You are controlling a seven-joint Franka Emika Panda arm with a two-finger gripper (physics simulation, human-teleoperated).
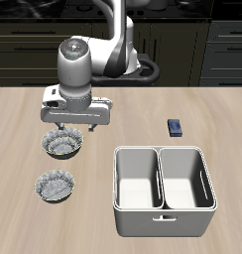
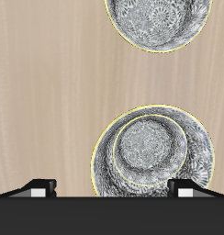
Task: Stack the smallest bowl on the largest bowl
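The smallest bowl [image 2: 149, 150] sits nested inside a wider grey mottled bowl, which looks like the largest bowl [image 2: 202, 158]. In the exterior view this pair stands just below the gripper, the small bowl [image 1: 62, 145] inside the wide one [image 1: 48, 149]. My gripper [image 1: 73, 128] hovers above the pair, a little farther back, with its fingers [image 2: 40, 188] spread wide and nothing between them; it also shows in the wrist view [image 2: 112, 189]. The other wide look-alike bowl [image 1: 56, 186] stands alone nearer the table's front edge, and shows in the wrist view [image 2: 160, 18].
A grey two-compartment caddy [image 1: 163, 212] stands near the table's front edge, away from the bowls. A small dark blue block [image 1: 176, 126] lies behind it on the wooden table.
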